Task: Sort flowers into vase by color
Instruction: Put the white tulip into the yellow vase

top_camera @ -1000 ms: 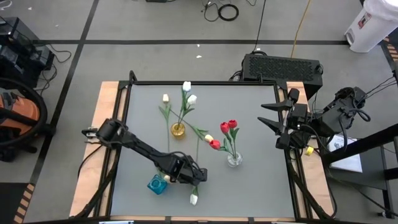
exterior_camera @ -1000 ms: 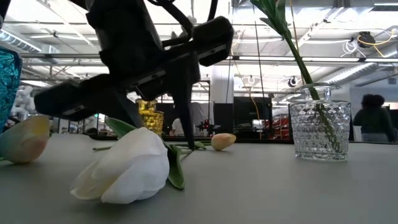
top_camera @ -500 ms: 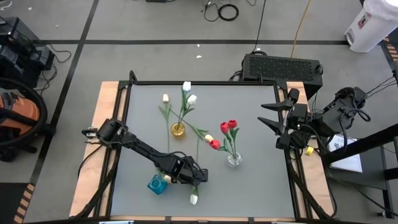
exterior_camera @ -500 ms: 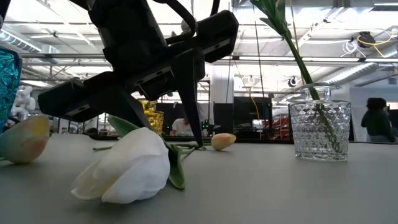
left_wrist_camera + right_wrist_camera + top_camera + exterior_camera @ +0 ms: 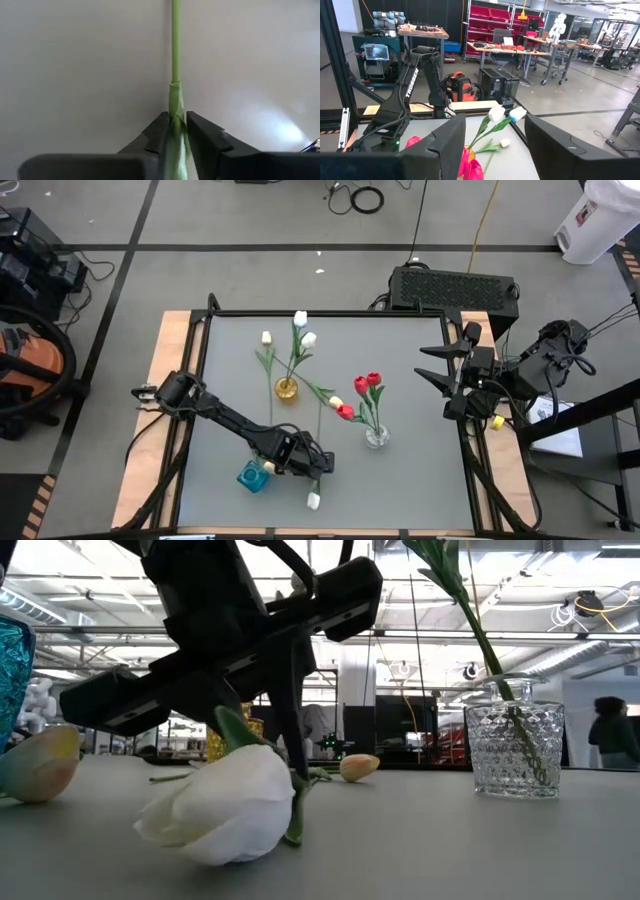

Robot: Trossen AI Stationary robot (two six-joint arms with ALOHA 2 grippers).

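The left gripper's (image 5: 176, 131) two dark fingers (image 5: 156, 135) stand almost together, pinching the green stem (image 5: 175, 50) of a white tulip (image 5: 222, 806) between them; only the left wrist view shows this clamp, with the stem running straight away from the tips over the grey table (image 5: 420, 470). The high view places that gripper (image 5: 313, 471) near the table's front edge, just beside the blue vase (image 5: 254, 476), its arm stretched low and slantwise from the table's left side. The low view shows what the overhead cannot: the white head still lies on the table, slightly right of where it lay half a second ago, and the fingers, spread then, have since closed on the stem. A pale yellow bloom (image 5: 38, 764) lies at the left by the blue vase (image 5: 12, 660). Further along stand the gold vase (image 5: 287, 390) with white tulips (image 5: 301, 328) and the clear glass vase (image 5: 376, 436) with red ones (image 5: 367, 384). The right gripper (image 5: 495, 142) waits beyond the table's right edge, fingers wide apart and holding nothing, unchanged.
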